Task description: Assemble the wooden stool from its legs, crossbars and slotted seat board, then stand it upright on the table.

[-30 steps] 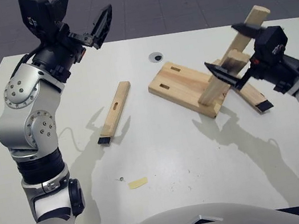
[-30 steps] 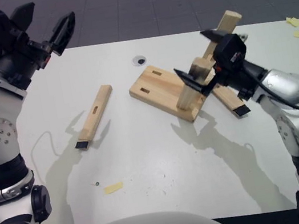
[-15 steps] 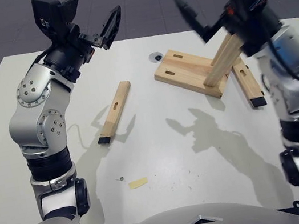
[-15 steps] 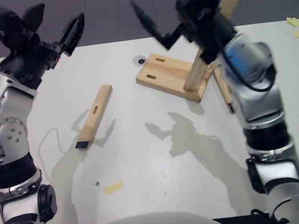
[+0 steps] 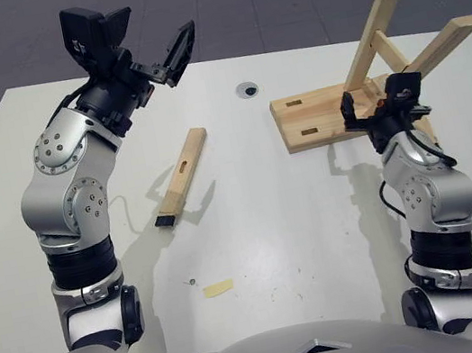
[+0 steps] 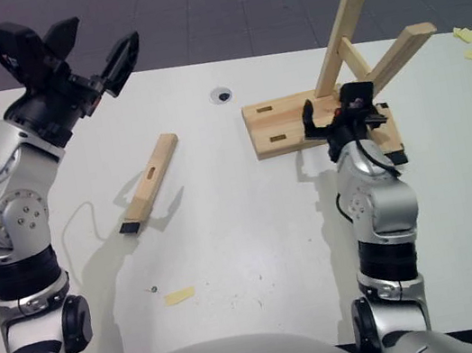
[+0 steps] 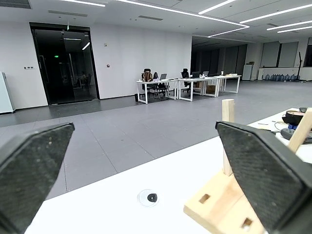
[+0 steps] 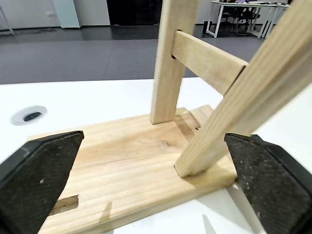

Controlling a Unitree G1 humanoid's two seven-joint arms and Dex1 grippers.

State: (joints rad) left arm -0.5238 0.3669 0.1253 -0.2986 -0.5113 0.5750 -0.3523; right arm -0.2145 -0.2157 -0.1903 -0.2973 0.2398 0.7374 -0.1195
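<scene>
**Spotter:** Where's the stool right now?

**Me:** Half-built, on my right side of the table (image 5: 277, 251). The seat board (image 5: 312, 115) lies flat with 2 legs (image 5: 374, 24) standing up out of it, and a crossbar (image 8: 207, 58) ties them together. A 3rd leg (image 5: 183, 175) lies loose left of the middle. Another piece with a dark tip (image 6: 389, 145) lies just beside my right gripper.

**Spotter:** And the hands?

**Me:** The right gripper (image 5: 381, 107) sits low at the board's near edge, spread wide, holding nothing. The left gripper (image 5: 154, 35) hangs high over the far left, also wide apart and empty.

**Spotter:** How will that wood handle?

**Me:** Stiff and light, I'd say, and smooth enough to slip in the pads. Those upright legs make it top-heavy, and the joints may be loose. I'd take the loose leg near its middle, squeezing across the narrow sides.
</scene>
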